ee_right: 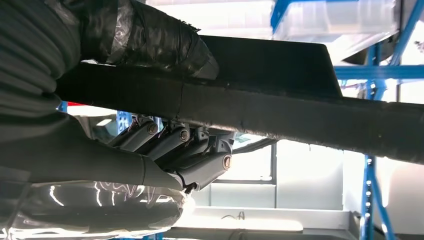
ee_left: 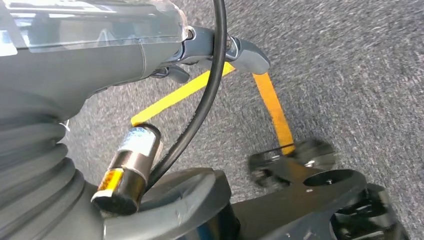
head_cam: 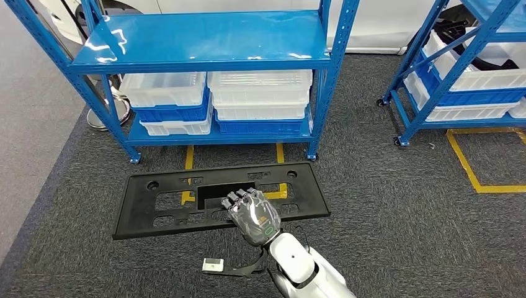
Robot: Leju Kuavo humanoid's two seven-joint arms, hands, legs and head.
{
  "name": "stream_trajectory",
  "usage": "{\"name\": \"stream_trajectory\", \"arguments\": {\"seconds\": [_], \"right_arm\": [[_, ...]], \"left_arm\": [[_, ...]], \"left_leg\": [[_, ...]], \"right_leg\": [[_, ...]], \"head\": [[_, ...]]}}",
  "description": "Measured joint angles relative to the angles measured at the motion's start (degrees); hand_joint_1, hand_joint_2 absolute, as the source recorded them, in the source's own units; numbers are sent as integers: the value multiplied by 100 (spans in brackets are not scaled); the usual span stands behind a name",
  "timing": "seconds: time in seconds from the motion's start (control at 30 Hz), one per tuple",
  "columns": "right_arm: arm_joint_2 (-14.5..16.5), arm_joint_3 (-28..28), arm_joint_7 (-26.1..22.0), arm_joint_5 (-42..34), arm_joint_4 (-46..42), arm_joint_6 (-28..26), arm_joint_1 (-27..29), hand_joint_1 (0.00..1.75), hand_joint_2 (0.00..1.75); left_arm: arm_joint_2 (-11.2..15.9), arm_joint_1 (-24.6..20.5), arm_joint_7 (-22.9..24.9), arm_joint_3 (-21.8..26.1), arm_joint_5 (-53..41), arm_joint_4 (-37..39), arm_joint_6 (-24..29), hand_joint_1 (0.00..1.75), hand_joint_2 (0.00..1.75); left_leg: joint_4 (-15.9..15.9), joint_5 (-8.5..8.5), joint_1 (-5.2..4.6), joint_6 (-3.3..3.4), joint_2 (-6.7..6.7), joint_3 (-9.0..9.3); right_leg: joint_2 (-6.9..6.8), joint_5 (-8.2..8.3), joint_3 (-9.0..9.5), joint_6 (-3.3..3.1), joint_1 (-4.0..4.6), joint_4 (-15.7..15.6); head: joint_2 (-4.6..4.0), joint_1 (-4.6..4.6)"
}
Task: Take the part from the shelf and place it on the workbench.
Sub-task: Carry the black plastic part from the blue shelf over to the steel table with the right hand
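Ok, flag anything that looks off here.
The black part is held roughly flat, gripped by the right hand alone near its near edge, so most of it overhangs to the left. Nothing looks spilled or damaged.

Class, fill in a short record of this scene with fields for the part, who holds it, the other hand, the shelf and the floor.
part: long black plastic panel with cut-outs, held flat above the floor
holder: right robot hand, gripping the panel's near edge, thumb on one face and fingers on the other
other hand: left robot hand, hanging over the carpet, holds nothing
shelf: blue rack ahead, white and blue bins on its lower level
floor: grey carpet with yellow tape lines
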Motion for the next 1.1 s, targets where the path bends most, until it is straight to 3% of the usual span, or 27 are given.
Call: {"name": "stream_trajectory", "arguments": {"seconds": [0.03,0.07,0.1,0.13,0.2,0.27,0.33,0.37,0.47,0.53,0.57,0.6,0.67,0.73,0.8,0.87,0.93,1.0,1.03,1.07,1.1], "right_arm": [[0,-1,4,19,0,9,7,173,175],[0,-2,9,33,0,19,12,173,175],[1,-4,12,42,0,27,13,173,175],[2,-8,15,44,0,32,13,173,175],[4,-19,21,47,-1,39,12,173,175],[6,-33,24,51,-2,41,13,173,175],[12,-42,24,53,-2,41,21,173,175],[16,-43,24,53,-4,41,25,173,175],[19,-50,26,54,-8,44,52,173,175],[17,-52,26,54,-7,46,84,173,175],[17,-53,26,54,-7,47,94,173,175],[18,-54,26,54,-8,48,98,173,175],[19,-56,26,54,-11,49,96,173,175],[19,-63,26,55,-14,55,96,173,175],[26,-74,26,60,-17,68,98,173,175],[50,-86,32,71,-28,75,97,173,175],[74,-95,42,84,-43,79,97,173,175],[78,-102,51,91,-48,84,113,173,175],[78,-105,54,93,-46,86,124,173,175],[78,-107,56,95,-46,87,133,173,175],[79,-107,56,95,-48,87,138,173,175]], "left_arm": [[1,0,-7,0,4,0,7,0,175],[2,0,-12,0,5,0,9,0,175],[3,1,-15,0,7,0,9,0,175],[5,-2,-17,0,8,0,9,0,175],[5,-24,-25,0,9,0,9,0,175],[6,-38,-27,-1,13,0,11,0,175],[8,-16,-18,-2,25,1,16,0,175],[9,-4,-14,-2,34,2,19,0,175],[7,1,-13,-2,64,2,20,0,175],[8,6,-13,-2,70,3,20,0,175],[8,11,-13,-2,70,4,20,0,175],[8,13,-13,-2,71,4,20,0,175],[0,2,-13,-2,72,4,20,0,175],[-9,-15,-8,-2,75,4,20,0,175],[-10,-10,-2,-3,80,4,20,0,175],[-5,8,0,-4,80,5,21,0,175],[0,4,-1,-4,79,7,23,0,175],[0,-6,-3,-5,79,7,22,0,175],[0,-6,-4,-5,79,7,21,0,175],[1,-4,-2,-6,79,7,21,0,175],[2,-1,0,-7,79,7,21,0,175]], "left_leg": [[103,81,6,-19,2,28],[9,246,15,-34,11,148],[-288,431,25,-46,43,367],[-660,512,27,-56,108,604],[-1291,486,-7,-31,226,977],[-1486,396,-38,44,210,1038],[-1540,420,-11,149,129,1006],[-1554,452,2,203,95,987],[-1553,522,1,312,-13,907],[-1528,539,-7,333,-106,861],[-1515,542,-11,335,-159,848],[-1502,543,-16,334,-216,844],[-1484,548,-25,321,-319,830],[-1475,577,-9,268,-409,775],[-1492,620,9,188,-499,724],[-1405,547,-4,120,-399,656],[-930,254,-8,65,-181,439],[-241,-47,8,16,-94,136],[-36,-94,15,-2,-80,50],[-40,-35,19,-12,-66,66],[-268,114,21,-15,-38,199]], "right_leg": [[-29,27,-57,7,0,21],[-57,48,-112,18,-5,50],[-88,59,-162,31,-10,88],[-120,62,-201,49,-14,129],[-197,70,-262,106,6,200],[-282,105,-303,173,33,234],[-276,72,-349,232,28,291],[-202,-42,-405,258,18,422],[39,-604,-775,309,-5,1359],[71,-698,-902,304,-5,1752],[83,-597,-832,287,-5,1668],[122,-410,-660,258,-4,1373],[324,-121,-291,186,-4,684],[475,-54,-146,145,5,360],[415,-50,-136,133,6,272],[291,-25,-95,90,-26,145],[157,5,-68,42,-45,76],[23,6,-83,26,-37,90],[-43,3,-97,24,-33,106],[-103,1,-113,24,-32,125],[-159,-3,-128,27,-31,146]], "head": [[0,0],[0,0],[0,0],[0,-1],[0,2],[0,6],[0,7],[0,8],[0,9],[0,8],[0,7],[0,7],[0,7],[0,8],[0,10],[0,-2],[0,-20],[0,-26],[0,-26],[0,-26],[0,-26]]}}
